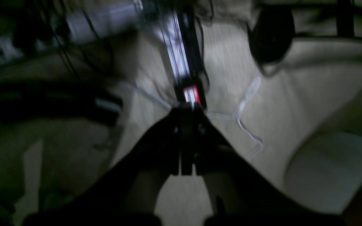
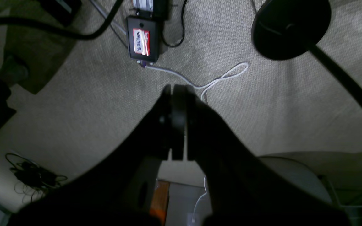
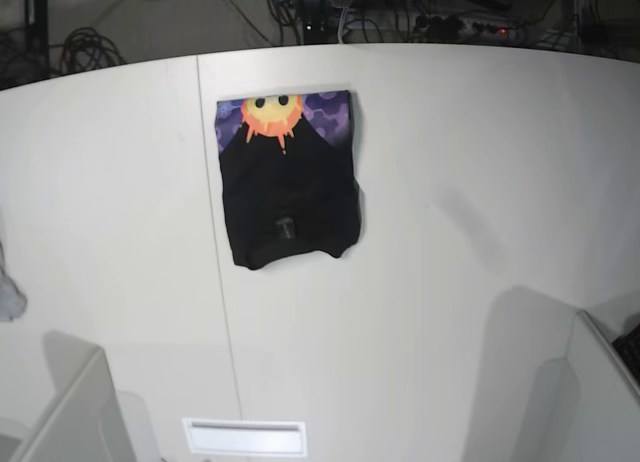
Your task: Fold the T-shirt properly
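Observation:
The black T-shirt (image 3: 290, 197) lies folded into a compact rectangle on the white table (image 3: 460, 182), with the orange sun face on purple (image 3: 272, 114) showing along its far edge. Neither gripper is near it. My left gripper (image 1: 185, 108) is shut and empty, hanging over carpet beyond the table. In its own wrist view, blurred by motion in the left one, my right gripper (image 2: 176, 88) is likewise shut with nothing in it, also above the floor.
A small grey-white cloth scrap (image 3: 8, 297) lies at the table's left edge. Pale arm housings (image 3: 70, 412) fill both near corners of the base view. On the carpet are a black box with a red label (image 2: 143, 39), a white cable (image 2: 218, 80) and a round black stand base (image 2: 291, 26).

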Robot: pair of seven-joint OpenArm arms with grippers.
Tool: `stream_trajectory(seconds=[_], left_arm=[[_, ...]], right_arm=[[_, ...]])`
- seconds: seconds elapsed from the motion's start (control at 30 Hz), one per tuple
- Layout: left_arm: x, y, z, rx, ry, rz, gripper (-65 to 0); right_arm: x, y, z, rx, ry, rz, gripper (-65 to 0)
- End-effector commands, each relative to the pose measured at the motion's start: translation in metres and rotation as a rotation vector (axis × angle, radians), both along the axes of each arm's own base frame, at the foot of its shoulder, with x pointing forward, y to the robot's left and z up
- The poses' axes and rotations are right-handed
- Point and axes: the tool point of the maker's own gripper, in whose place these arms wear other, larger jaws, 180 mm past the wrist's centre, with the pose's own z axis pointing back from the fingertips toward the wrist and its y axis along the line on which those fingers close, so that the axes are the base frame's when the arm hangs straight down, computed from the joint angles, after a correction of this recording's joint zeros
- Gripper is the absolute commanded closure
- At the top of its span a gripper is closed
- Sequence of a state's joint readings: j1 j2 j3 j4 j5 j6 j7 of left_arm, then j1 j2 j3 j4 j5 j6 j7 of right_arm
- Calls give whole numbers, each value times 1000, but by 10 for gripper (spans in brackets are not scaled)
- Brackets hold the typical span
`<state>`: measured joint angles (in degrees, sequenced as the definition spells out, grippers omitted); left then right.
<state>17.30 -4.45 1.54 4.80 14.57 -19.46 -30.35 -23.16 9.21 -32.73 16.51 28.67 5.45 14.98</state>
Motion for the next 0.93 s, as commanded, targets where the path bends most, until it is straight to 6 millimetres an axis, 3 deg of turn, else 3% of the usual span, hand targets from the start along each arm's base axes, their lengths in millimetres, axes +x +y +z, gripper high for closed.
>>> stream_trajectory(seconds=[0.0,0.17,0.4,0.47,0.63,0.9], left_arm=[[-18,7,2,18,32,-8,0],[-9,9,0,44,7,-10,0],[38,8,-8,43,-62,-9,0],[45,3,-9,37,-70,-7,0],[58,-4,-10,26,-90,-5,0],[59,0,-10,32,-92,-7,0]], right_arm=[[-12,-13,2,-23,28,-2,0],[-5,-21,-1,-43,29,3,0],[7,-23,-4,-47,9,-1,0],[13,-33,-4,-63,2,4,0],[27,-35,-7,-65,-20,10,0],[49,-18,-12,-40,-51,2,0]])
